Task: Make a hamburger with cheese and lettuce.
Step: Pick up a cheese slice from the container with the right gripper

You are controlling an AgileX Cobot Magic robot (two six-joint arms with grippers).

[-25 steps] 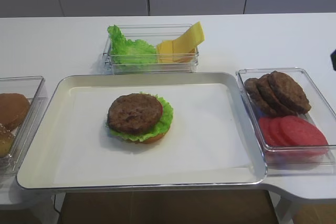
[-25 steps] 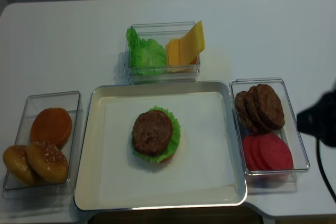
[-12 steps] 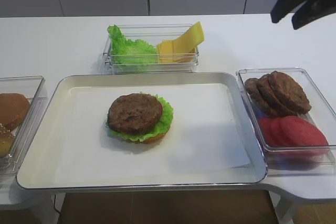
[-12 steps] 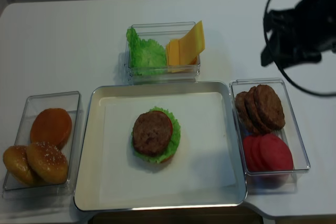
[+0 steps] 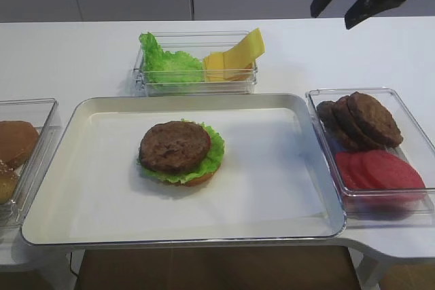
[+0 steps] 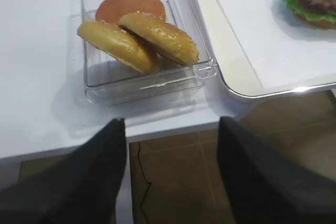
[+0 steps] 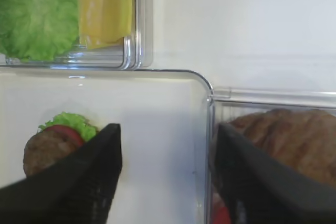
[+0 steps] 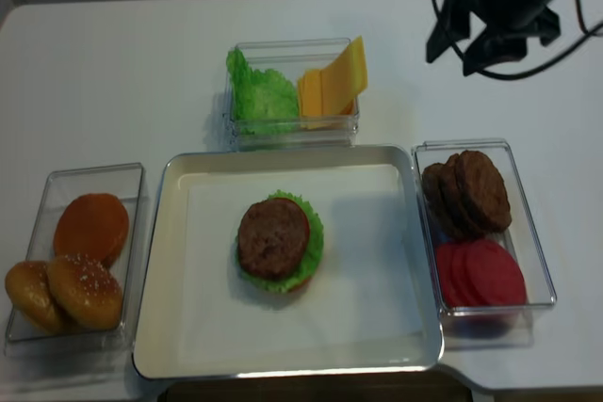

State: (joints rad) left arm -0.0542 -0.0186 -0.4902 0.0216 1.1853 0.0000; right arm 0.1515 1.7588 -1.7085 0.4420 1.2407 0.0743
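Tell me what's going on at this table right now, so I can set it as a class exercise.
A two-armed robot is building a hamburger on a tray: bun base, lettuce, tomato and patty are stacked, with no cheese on it yet. The right gripper hangs open and empty in the air near the box holding the cheese and spare lettuce. The left gripper, also open, sits off the table's edge by the box of buns. Patties and tomato slices wait in a box on the right.

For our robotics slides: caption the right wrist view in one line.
Open right gripper above the tray corner, hamburger lower left, cheese upper left.
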